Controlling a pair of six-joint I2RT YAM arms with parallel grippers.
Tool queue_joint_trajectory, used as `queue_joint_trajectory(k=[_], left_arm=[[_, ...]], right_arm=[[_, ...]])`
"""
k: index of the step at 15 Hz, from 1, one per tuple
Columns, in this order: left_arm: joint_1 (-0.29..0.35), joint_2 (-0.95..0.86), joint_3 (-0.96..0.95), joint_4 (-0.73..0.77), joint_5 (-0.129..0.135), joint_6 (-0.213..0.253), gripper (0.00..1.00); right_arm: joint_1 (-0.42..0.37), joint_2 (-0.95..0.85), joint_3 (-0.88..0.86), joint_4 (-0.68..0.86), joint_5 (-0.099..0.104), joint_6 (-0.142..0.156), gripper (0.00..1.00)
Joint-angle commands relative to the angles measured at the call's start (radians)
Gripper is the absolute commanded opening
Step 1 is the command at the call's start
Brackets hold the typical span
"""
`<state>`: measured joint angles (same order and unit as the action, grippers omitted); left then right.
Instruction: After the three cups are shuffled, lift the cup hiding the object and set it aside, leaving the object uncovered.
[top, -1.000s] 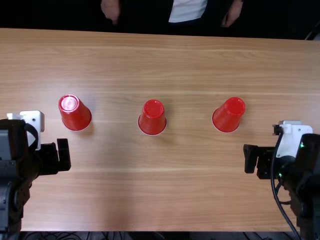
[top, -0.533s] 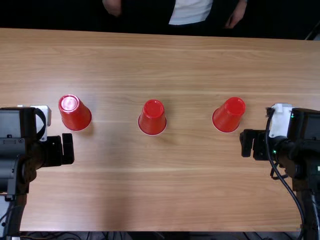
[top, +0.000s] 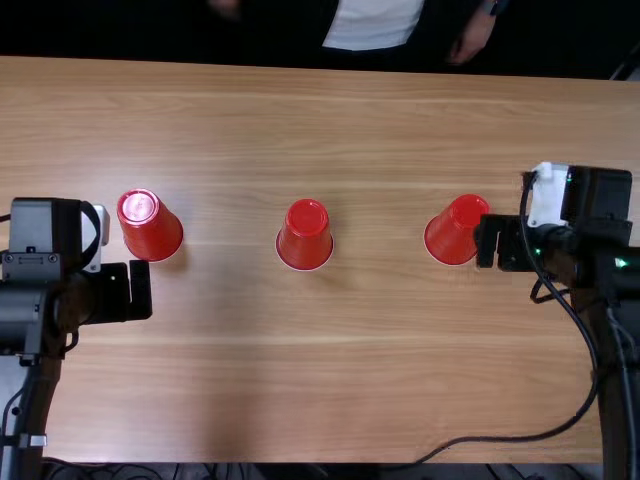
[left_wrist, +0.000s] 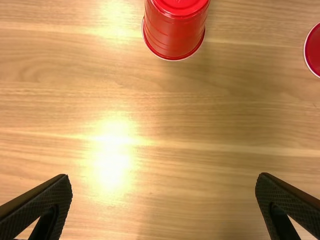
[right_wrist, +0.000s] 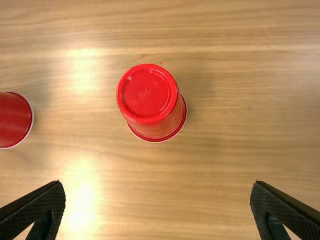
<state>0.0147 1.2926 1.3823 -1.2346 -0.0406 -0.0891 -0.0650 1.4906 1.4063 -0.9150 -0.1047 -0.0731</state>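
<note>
On the wooden table (top: 320, 110), the top view has three inverted red cups, each wrist view two; wide open and empty, the right gripper (top: 487, 243) sits at 3 o'clock of the right cup (top: 457, 230), the left gripper (top: 138, 290) at 6 o'clock of the left cup (top: 150, 225).

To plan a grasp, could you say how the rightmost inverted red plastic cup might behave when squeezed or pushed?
The rightmost red plastic cup looks thin-walled, so probably light and easily squashed. Standing on its wide rim, it would likely slide on the wooden table rather than tip.
</note>
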Motion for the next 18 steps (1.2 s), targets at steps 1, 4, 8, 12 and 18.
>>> queue_joint_trajectory(k=[1,4,8,12,18], left_arm=[[-0.005,0.013,0.055,0.001,0.004,0.004,1.00],[-0.016,0.027,0.058,0.001,0.004,0.004,1.00],[-0.019,0.028,0.057,0.003,0.004,0.003,1.00],[-0.018,0.030,0.057,0.005,0.004,0.003,1.00],[-0.019,0.043,0.055,0.016,0.006,0.004,1.00]], right_arm=[[0.013,0.054,0.057,0.017,0.000,0.001,1.00],[0.054,0.146,0.088,0.063,0.000,0.001,1.00],[0.087,0.246,0.089,0.115,0.000,0.001,1.00],[0.087,0.312,0.099,0.130,0.011,0.001,1.00],[0.085,0.405,0.126,0.196,0.011,0.005,1.00]])
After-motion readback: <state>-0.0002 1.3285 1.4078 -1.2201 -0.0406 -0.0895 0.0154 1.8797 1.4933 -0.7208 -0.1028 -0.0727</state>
